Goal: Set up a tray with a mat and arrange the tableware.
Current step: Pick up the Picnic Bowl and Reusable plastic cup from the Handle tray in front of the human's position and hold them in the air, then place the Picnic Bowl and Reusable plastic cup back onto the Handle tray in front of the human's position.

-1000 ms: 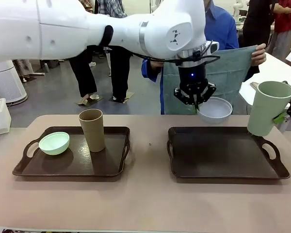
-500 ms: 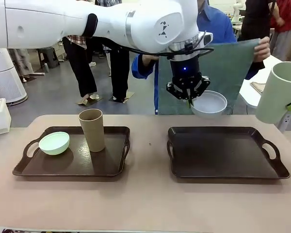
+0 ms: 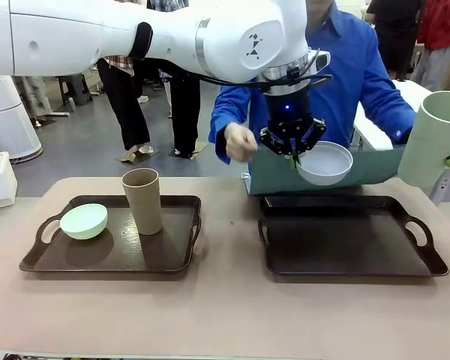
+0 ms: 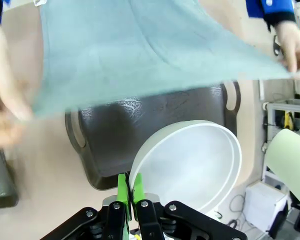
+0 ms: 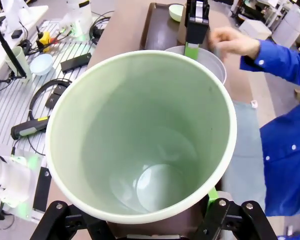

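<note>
Holding the grey-blue bowl (image 3: 325, 163), left jaws pinch its rim; right jaws clasp the green cup (image 3: 435, 139).

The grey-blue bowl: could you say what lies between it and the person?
The teal mat, held by the person, hangs between them in the front view.

mat (image 3: 274, 176) lowered from chest height to far rim of right-hand tray (image 3: 345, 240), pale green cup (image 3: 435, 139) lifted clear (rightward)

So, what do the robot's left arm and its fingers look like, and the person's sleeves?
The left arm is white with a small black logo and black cables. Its gripper is black, fingers green-padded. The person's sleeves are bright blue.
</note>
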Available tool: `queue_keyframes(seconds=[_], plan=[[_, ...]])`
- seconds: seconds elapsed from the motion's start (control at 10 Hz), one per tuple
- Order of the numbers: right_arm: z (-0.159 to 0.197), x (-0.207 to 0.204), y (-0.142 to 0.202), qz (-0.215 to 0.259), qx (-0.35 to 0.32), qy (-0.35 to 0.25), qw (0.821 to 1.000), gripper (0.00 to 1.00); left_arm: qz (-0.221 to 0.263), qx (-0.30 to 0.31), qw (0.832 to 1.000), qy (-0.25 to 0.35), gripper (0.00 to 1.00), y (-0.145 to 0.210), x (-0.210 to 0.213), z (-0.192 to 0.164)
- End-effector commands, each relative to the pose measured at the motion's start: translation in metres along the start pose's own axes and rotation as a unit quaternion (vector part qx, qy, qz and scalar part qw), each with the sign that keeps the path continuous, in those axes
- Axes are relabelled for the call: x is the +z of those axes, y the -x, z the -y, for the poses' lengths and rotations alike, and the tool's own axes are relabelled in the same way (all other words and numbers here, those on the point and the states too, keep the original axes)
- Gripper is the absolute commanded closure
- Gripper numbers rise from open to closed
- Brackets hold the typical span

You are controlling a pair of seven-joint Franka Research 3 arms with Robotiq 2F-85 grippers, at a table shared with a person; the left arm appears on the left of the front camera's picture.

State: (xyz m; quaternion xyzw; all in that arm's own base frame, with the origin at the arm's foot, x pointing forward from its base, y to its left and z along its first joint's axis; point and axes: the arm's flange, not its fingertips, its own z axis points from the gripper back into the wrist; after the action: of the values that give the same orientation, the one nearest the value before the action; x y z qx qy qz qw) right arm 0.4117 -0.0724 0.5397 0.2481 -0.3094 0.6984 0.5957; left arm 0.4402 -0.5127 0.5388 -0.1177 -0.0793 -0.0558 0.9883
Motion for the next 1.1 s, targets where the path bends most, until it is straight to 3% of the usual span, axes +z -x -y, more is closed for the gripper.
queue_keyframes(seconds=[0.0, 1.0], plan=[[-0.0053, -0.0032, -0.0026, 0.008, 0.005, 0.002, 1.0, 0.58, 0.003, -0.003, 1.0, -0.002, 1.0, 0.0002, 0.0016, -0.0012], [-0.0053, -0.0032, -0.0026, 0.008, 0.005, 0.002, 1.0, 0.58, 0.003, -0.003, 1.0, -0.002, 1.0, 0.0002, 0.0016, -0.0012]])
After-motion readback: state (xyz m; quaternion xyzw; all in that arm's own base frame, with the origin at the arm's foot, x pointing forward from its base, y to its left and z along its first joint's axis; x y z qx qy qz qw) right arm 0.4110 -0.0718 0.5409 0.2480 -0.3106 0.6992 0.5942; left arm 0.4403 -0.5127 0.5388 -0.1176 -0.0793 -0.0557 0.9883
